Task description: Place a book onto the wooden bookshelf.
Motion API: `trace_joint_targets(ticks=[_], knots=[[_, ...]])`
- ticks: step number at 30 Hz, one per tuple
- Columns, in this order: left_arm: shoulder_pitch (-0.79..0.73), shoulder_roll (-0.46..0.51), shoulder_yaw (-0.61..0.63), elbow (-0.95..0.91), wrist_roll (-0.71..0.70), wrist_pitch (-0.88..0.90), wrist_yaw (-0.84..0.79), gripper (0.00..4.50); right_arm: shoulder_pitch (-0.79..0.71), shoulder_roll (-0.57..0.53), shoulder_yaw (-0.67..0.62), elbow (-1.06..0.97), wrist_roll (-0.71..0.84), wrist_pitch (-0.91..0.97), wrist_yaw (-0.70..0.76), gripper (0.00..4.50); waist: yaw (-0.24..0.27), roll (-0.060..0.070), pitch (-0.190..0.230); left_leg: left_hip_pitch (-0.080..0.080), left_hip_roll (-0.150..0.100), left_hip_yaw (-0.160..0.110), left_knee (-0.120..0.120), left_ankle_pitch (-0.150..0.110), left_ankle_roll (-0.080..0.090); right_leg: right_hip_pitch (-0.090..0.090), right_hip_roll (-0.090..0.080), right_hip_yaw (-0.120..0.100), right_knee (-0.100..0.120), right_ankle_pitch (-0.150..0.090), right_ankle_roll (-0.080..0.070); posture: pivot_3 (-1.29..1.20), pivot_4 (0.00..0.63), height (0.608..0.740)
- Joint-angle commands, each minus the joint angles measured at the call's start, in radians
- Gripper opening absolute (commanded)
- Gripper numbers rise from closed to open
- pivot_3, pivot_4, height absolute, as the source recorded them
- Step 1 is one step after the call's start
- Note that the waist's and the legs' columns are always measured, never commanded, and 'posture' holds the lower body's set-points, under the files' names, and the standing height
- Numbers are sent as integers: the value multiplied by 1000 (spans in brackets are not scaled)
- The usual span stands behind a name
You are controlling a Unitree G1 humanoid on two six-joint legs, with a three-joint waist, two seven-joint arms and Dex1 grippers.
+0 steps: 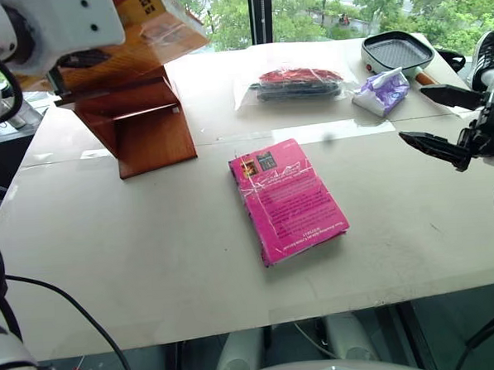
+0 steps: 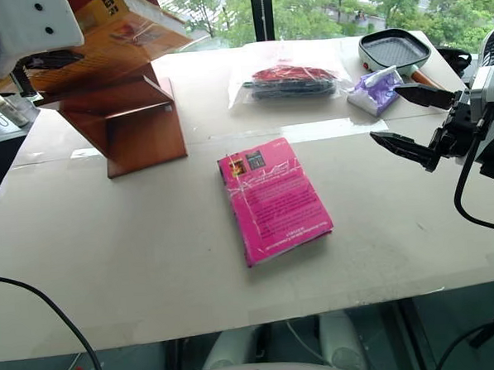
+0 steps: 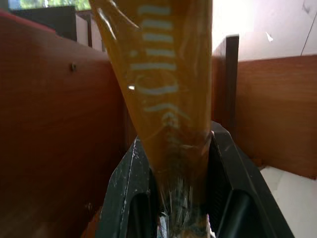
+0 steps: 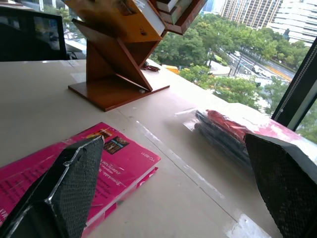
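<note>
My left jaws (image 3: 181,198) clench the book (image 3: 163,89) just above the wooden bookshelf (image 1: 144,124), right jaws (image 2: 405,119) spread empty, so I should lower it square between the side panels before letting go.

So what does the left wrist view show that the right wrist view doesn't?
Left wrist view alone: the left gripper clamped on the yellow book, close against the wooden bookshelf. Right wrist view alone: the open right gripper above the table, the pink book lying flat, and a clear bag of dark items. Both share the yellow book and the bookshelf.
</note>
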Motion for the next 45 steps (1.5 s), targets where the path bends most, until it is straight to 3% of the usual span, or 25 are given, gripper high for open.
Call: trace_joint_targets(ticks=[1,8,11,13,14,19,20,26,29,34,37,40,45], knots=[[-35,-29,-24,118,98,-79,3,687,-32,13,-10,-11,13,-16,-5,4500,0,0,0,0,0,0,0,0,0,0,0,0,0,0,0,0,150,740],[-51,-128,-78,333,206,-233,30,687,-46,62,-28,-72,73,28,-59,4500,-6,2,-1,5,0,2,0,0,0,0,0,4,8,0,0,0,150,740],[-28,-151,-53,343,203,-229,7,687,-42,72,-34,-109,106,58,-88,4500,-8,3,-1,7,1,2,1,0,1,0,1,6,14,0,0,0,150,740],[-9,-143,-34,308,197,-201,-34,1647,-39,75,-35,-130,124,74,-100,4500,-11,3,-1,9,1,2,2,0,1,-1,2,9,17,0,0,0,150,740],[-1,-143,-23,286,196,-182,-39,1894,-41,76,-36,-136,135,81,-107,4500,-14,3,-1,9,1,2,2,0,1,-1,2,9,17,0,0,0,150,740],[64,-108,96,70,152,-33,-98,4278,-49,75,-38,-157,171,110,-128,4500,-21,3,-1,6,1,2,4,0,1,-3,2,10,17,0,0,0,150,740],[74,-94,130,15,136,2,-115,4415,-51,71,-38,-156,175,114,-129,4500,-22,2,0,5,2,2,5,0,1,-4,2,10,17,0,0,0,150,740],[100,-33,434,-399,-192,581,-327,4415,-65,54,-39,-126,163,116,-125,4500,-26,0,0,-17,2,2,11,2,-4,-23,1,9,19,0,0,0,150,740],[81,-130,588,-557,-422,837,-350,4415,-72,52,-54,-117,185,128,-132,4500,-18,1,0,-16,2,2,11,2,-3,-22,1,9,19,-1,1,0,150,740],[139,-451,783,-710,-574,1134,-172,4415,-53,50,-67,-126,196,144,-140,4500,-1,2,1,-7,2,1,16,0,0,-9,2,3,19,0,1,0,150,740],[330,-631,820,-802,-627,1116,-64,4415,4,40,-93,-178,207,177,-178,4500,-2,5,-1,4,2,-1,15,0,0,1,2,4,18,-1,1,0,150,740],[587,-753,772,-854,-638,944,52,4415,111,11,-139,-250,212,225,-213,4500,-3,4,-1,6,2,-3,14,1,-3,4,0,5,17,0,0,0,150,740],[918,-781,728,-767,-603,624,161,4415,391,-50,-210,-331,140,263,-201,4500,11,4,-1,2,2,-2,13,2,-4,-1,-3,6,17,0,0,0,150,740]])
